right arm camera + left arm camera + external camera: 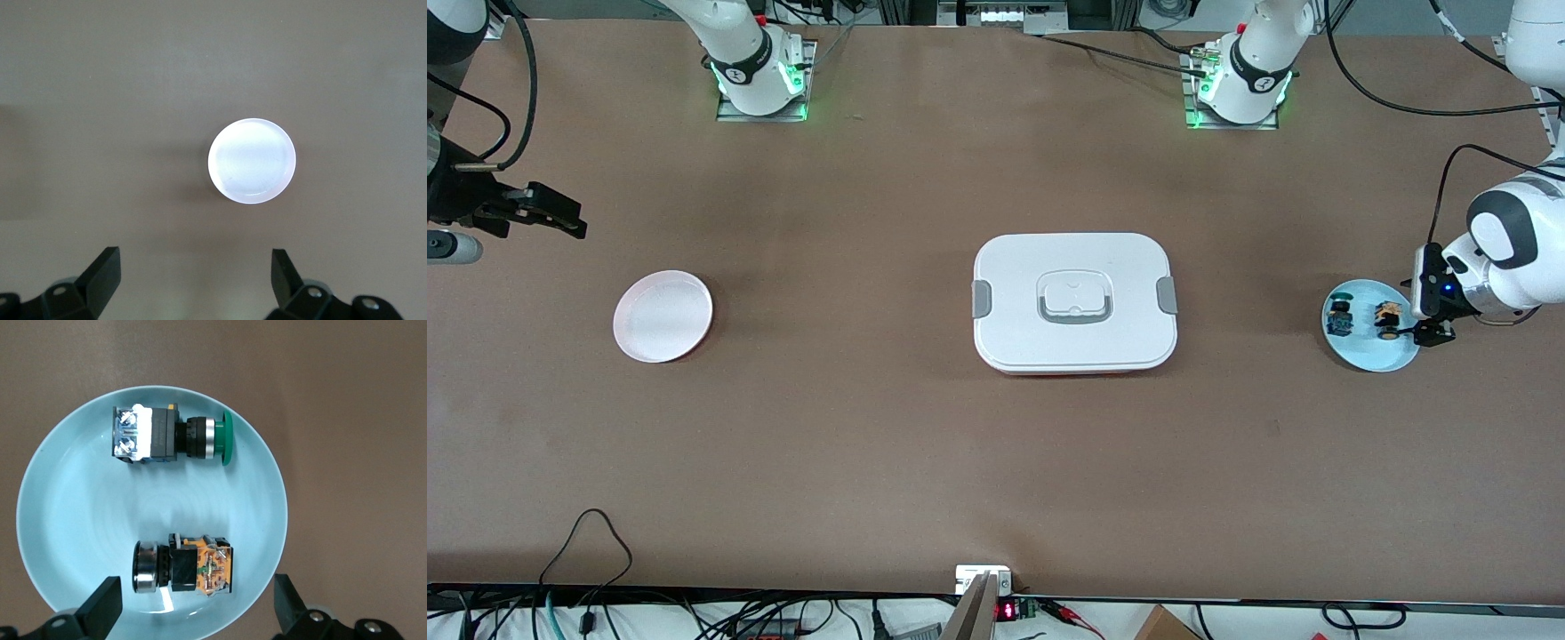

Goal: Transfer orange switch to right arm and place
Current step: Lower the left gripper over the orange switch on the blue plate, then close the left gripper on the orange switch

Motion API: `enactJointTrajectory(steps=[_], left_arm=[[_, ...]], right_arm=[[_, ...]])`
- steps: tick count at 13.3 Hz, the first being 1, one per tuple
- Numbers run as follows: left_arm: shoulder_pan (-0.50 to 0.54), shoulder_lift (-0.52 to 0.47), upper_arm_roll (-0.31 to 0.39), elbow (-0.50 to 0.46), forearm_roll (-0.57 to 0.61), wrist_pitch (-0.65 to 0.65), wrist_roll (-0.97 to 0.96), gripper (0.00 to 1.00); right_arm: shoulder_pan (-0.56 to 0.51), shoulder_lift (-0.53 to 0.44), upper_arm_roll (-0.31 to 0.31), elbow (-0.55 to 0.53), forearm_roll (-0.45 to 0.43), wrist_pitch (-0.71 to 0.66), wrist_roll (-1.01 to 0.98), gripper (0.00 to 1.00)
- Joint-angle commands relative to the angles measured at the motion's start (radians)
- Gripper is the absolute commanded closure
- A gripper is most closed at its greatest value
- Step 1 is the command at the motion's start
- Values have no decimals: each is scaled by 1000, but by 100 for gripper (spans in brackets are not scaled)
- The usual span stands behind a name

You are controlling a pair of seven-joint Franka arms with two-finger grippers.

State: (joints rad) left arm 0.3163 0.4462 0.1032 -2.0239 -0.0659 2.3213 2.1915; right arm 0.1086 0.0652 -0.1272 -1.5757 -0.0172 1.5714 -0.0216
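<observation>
Orange switch (183,568), black barrel with yellow-orange body, lies on its side in the pale blue round plate (60,493) at the left arm's end of the table, beside the green-capped switch (170,438). I judge the task barely begun: no grasp, no handover, no placing yet. Left gripper (193,610) hangs spread wide just over the plate's rim, the switch between its fingers' line, seemingly untouched. Right gripper (193,283) waits open above the table near the white round dish (251,161).
</observation>
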Motion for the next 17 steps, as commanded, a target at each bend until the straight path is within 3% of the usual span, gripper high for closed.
enactJointTrajectory(steps=[1,7,12,13,15,17], left_arm=[[10,34,-10,14,-31,35,39,0],[58,72,-63,17,-49,82,40,0],[70,94,-68,21,-49,105,50,0],[72,95,-79,21,-51,110,68,3],[82,95,-91,21,-63,110,80,23],[93,95,-94,22,-64,110,88,33]], right_arm=[[3,2,-2,14,-10,-5,-14,0],[3,2,-2,14,-9,-8,-6,0],[2,2,-2,14,-6,-8,-5,0],[2,2,-2,14,-6,-8,-5,0],[2,2,-2,14,-6,-8,-5,0],[2,2,-2,14,-6,-10,-5,0]])
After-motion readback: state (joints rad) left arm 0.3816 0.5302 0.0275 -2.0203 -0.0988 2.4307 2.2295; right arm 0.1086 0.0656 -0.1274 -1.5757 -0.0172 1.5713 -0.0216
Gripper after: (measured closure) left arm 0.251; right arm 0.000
